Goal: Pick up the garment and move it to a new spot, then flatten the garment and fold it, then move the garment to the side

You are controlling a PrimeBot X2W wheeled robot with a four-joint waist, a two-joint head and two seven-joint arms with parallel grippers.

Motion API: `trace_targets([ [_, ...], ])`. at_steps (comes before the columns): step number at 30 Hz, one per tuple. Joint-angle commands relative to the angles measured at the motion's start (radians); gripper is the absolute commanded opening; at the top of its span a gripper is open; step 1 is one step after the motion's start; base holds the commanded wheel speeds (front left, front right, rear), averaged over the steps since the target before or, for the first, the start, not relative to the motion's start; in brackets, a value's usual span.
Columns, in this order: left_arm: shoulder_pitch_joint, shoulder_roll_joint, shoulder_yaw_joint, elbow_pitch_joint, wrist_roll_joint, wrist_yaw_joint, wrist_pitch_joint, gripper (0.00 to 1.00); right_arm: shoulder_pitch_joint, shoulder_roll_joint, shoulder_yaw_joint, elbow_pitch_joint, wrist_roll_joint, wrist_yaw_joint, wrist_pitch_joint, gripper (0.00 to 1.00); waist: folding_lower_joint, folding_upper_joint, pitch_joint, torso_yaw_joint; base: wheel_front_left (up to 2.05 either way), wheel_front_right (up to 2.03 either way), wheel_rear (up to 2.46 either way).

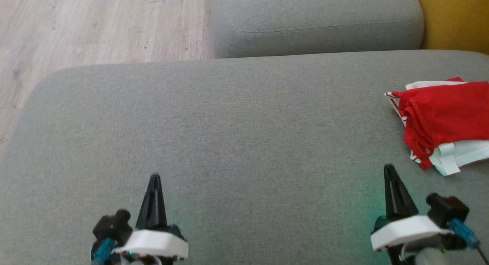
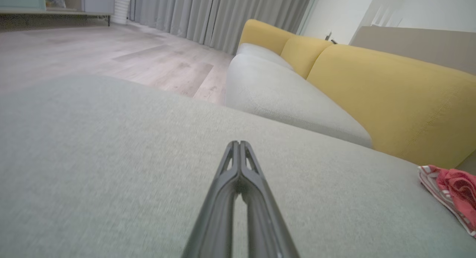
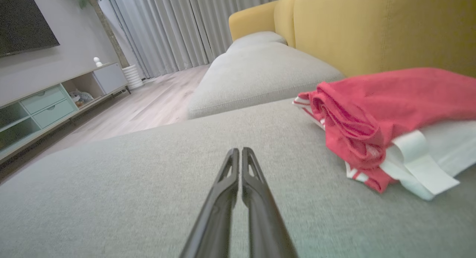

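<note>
The garment (image 1: 445,121) is red and white and lies folded in a small stack at the far right of the grey sofa seat (image 1: 229,135). The right wrist view has the garment (image 3: 394,116) close by on the right, and the left wrist view catches the garment (image 2: 452,193) at its right edge. My left gripper (image 1: 154,177) hovers low over the seat at the lower left, shut and empty, its fingers (image 2: 238,165) pressed together. Near the lower right, my right gripper (image 1: 389,167) is shut too, its tips (image 3: 238,152) together, a short way in front of the garment.
A second grey seat cushion (image 1: 317,24) lies beyond the one I work on. Yellow backrests (image 2: 390,98) rise along the right. Wooden floor (image 1: 95,24) lies past the seat's left and far edges. A low cabinet (image 3: 44,105) and curtains (image 3: 178,27) stand farther off.
</note>
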Motion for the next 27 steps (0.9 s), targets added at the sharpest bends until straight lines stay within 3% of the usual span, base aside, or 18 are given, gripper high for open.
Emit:
trace_targets([
  [1, -0.020, 0.000, 0.006, -0.024, -0.021, -0.003, 0.006, 0.00, -0.019, 0.000, -0.003, -0.023, 0.024, 0.000, 0.004, 0.00, 0.0000, 0.0000, 0.000, -0.001, 0.00, 0.00, 0.00],
  [27, -0.026, 0.004, 0.080, -0.040, -0.264, -0.036, 0.080, 0.00, -0.033, -0.002, -0.031, -0.046, 0.310, 0.000, 0.080, 0.00, 0.0000, 0.0000, 0.001, -0.013, 0.00, 0.00, 0.00],
])
